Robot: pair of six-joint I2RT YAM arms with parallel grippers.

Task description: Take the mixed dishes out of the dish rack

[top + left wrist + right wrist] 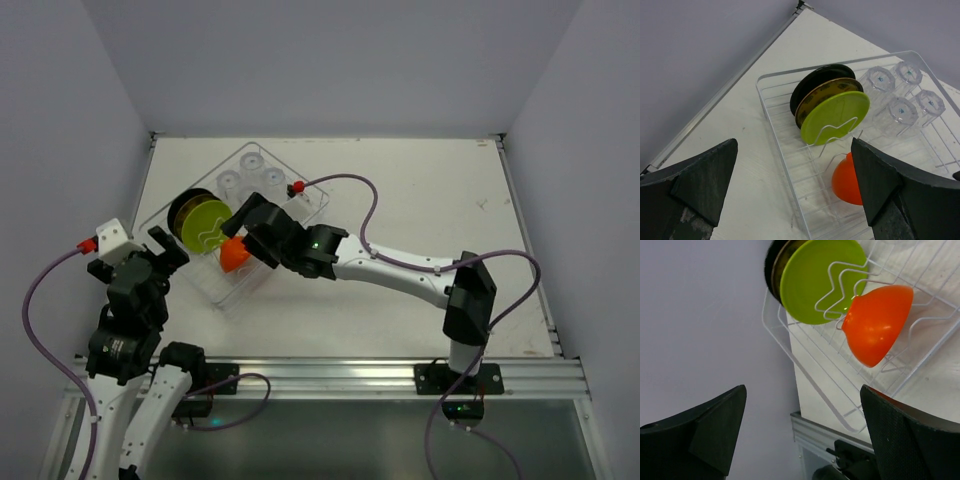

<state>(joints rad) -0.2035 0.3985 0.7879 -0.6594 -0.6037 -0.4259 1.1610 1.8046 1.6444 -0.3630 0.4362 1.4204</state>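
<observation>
The dish rack (215, 293) is a silver wire basket at the table's left. In its tines stands a plate (203, 225), yellow-green face forward, with dark plate edges behind it (817, 82). An orange bowl (235, 256) leans on its side at the rack's near end. Several clear tumblers (250, 170) sit upside down at the far end. My right gripper (243, 238) hovers open over the rack, just above the bowl (877, 322), holding nothing. My left gripper (168, 248) is open and empty beside the rack's left rim (774, 130), facing the plate (836, 116) and the bowl (846, 180).
The white table (420, 200) stretches to the right of the rack. Grey walls close it in at the back and on both sides. A metal rail (330, 375) runs along the near edge. A purple cable (370, 215) loops over the right arm.
</observation>
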